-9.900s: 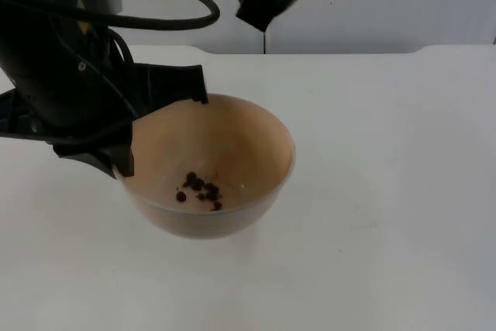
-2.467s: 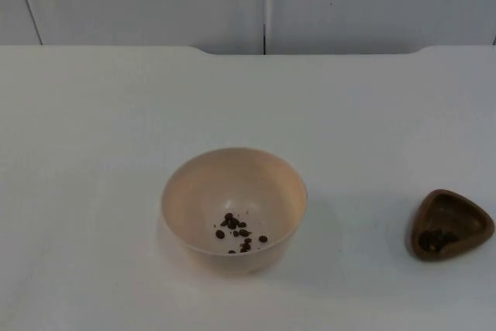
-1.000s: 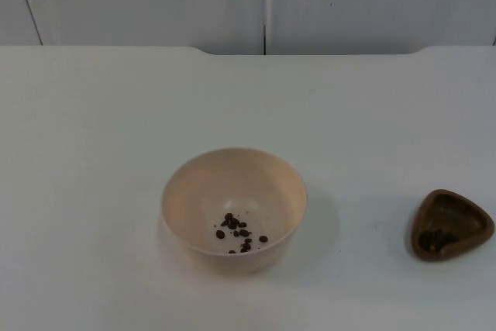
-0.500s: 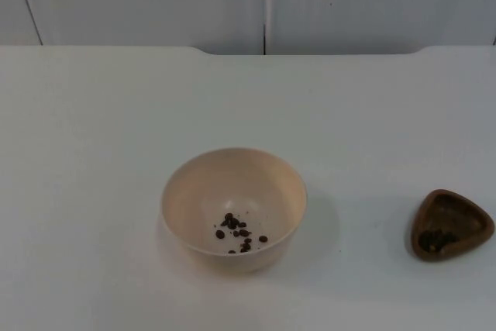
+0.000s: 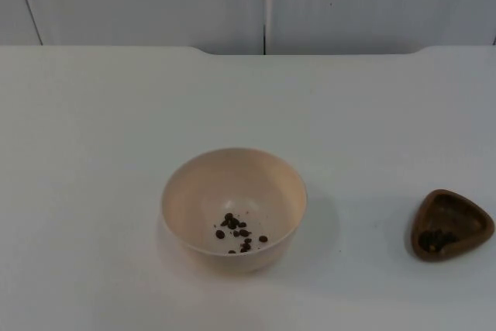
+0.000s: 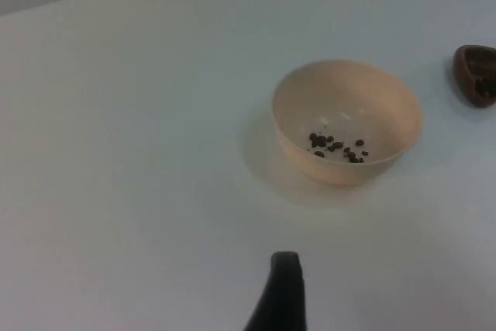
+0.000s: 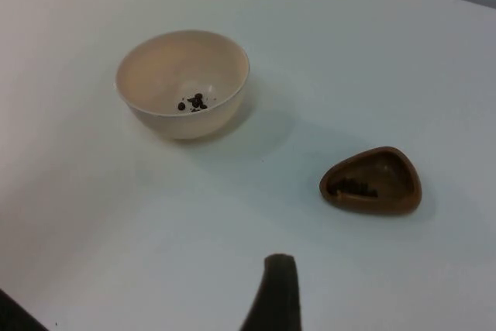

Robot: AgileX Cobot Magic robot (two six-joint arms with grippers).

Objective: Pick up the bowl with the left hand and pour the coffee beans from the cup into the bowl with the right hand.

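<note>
Fingers: I cannot tell either gripper's opening; I see one black fingertip per wrist view, nothing held. Bowl point(image 5: 233, 208) sits on the table point(image 5: 116, 114), beans point(image 5: 239, 232) inside; cup point(image 5: 451, 224) stands well apart to its right. Both look light and rigid, so I would grip the rims.

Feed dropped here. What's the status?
Both arms wait, pulled back above the table. Bowl standing, some beans inside. Brown cup beside it, beans left. Nothing obstructing.
</note>
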